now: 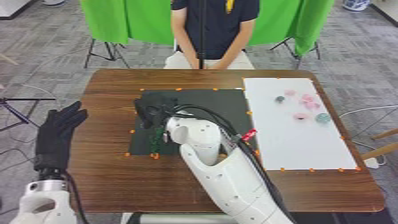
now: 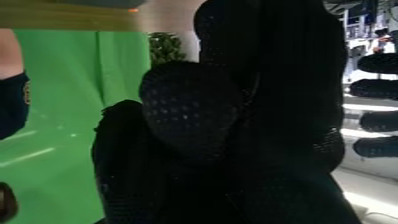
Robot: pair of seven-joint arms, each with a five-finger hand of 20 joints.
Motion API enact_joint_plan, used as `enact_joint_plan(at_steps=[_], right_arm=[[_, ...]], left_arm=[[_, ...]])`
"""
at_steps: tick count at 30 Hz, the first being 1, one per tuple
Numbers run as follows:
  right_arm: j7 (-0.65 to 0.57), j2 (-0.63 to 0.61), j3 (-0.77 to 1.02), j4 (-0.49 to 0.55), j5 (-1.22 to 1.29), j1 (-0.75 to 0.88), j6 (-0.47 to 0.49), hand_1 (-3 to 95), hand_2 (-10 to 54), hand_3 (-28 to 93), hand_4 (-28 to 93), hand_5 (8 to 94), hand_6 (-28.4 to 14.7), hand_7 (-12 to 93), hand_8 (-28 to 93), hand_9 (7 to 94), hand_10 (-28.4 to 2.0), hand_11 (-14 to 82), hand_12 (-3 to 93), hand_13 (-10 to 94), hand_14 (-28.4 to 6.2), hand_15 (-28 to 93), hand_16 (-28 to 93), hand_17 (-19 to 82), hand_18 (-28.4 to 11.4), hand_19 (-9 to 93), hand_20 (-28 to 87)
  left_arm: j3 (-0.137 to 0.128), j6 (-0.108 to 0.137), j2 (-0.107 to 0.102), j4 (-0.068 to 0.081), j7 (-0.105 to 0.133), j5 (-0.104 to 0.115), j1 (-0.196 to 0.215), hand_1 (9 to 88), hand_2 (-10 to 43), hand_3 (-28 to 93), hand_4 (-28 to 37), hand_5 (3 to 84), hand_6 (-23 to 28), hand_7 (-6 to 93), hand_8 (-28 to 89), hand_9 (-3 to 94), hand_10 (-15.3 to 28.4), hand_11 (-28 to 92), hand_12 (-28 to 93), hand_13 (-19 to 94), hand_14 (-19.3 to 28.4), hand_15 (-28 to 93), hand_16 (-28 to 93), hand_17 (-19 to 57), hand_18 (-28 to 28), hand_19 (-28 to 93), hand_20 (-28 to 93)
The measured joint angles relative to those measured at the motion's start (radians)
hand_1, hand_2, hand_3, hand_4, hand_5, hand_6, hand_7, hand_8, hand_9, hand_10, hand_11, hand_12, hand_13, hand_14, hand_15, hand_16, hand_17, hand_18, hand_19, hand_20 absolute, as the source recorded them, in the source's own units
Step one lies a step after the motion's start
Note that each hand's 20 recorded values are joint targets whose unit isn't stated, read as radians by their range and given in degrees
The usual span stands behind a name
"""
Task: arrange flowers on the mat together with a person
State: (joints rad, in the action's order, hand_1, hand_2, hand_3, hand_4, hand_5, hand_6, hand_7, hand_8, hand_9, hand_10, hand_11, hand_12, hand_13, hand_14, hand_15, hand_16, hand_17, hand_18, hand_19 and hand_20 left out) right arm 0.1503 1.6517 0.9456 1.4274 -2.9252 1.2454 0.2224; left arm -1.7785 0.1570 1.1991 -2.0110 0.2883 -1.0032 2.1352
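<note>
The right hand (image 1: pixel 155 111) is over the left part of the mat (image 1: pixel 218 100); I cannot tell whether it is pinching anything. Just nearer the robot, the green stem (image 1: pixel 158 140) runs toward the mat's near edge; whether the hand touches it is unclear. To the mat's right, on the white sheet (image 1: pixel 302 147), sit the pink flowers (image 1: pixel 310 101) and the teal flower (image 1: pixel 322 118). Well to the mat's left, the left hand (image 1: pixel 59 135) points forward, its fingers straight.

The step in hand looks like setting the greenery, with the blooms still to be added. Next, the right hand probably needs to leave the stem lying undisturbed, lift clear of the mat and go for a flower.
</note>
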Motion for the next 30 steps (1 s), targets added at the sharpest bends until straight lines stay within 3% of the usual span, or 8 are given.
enact_joint_plan(at_steps=[20,24,30], right_arm=[[-0.018,-0.023,-0.013,0.006,0.009,0.0,0.007,82.7,-9.5,-28,41,81.2,0.9,16,4,93.7,-9.3,24.4,22.4,94,-1.0,56,19,73,-7.5,93,31],[-0.102,-0.086,-0.055,0.083,0.171,-0.006,-0.01,82.1,-9.5,-28,41,80.9,0.7,16,4,93.7,-9.5,24.5,21.6,94,-1.0,56,19,73,-7.6,93,31],[-0.162,-0.182,0.028,0.303,0.501,0.03,-0.035,80.7,-9.5,-28,44,80.3,0.1,15,5,93.5,-10.0,22.5,20.8,94,-1.5,54,20,72,-8.2,93,31]], left_arm=[[0.007,-0.023,-0.005,0.004,-0.006,-0.001,-0.022,15.4,8.2,61,-28.3,46.0,4.4,12.8,-5,43.8,13.9,17,14,32,16.2,9,5,2.5,10.0,3,13],[0.004,-0.026,-0.005,0.004,-0.008,-0.001,-0.021,15.4,7.9,61,-28.3,46.0,4.4,12.8,-5,43.8,13.8,17,14,32,16.2,9,5,2.5,10.0,3,13],[-0.011,-0.028,0.0,-0.006,-0.011,-0.003,-0.006,15.6,7.9,60,-28.3,46.0,4.4,12.7,-5,43.8,13.9,17,14,32,16.2,9,5,2.5,10.0,3,13]])
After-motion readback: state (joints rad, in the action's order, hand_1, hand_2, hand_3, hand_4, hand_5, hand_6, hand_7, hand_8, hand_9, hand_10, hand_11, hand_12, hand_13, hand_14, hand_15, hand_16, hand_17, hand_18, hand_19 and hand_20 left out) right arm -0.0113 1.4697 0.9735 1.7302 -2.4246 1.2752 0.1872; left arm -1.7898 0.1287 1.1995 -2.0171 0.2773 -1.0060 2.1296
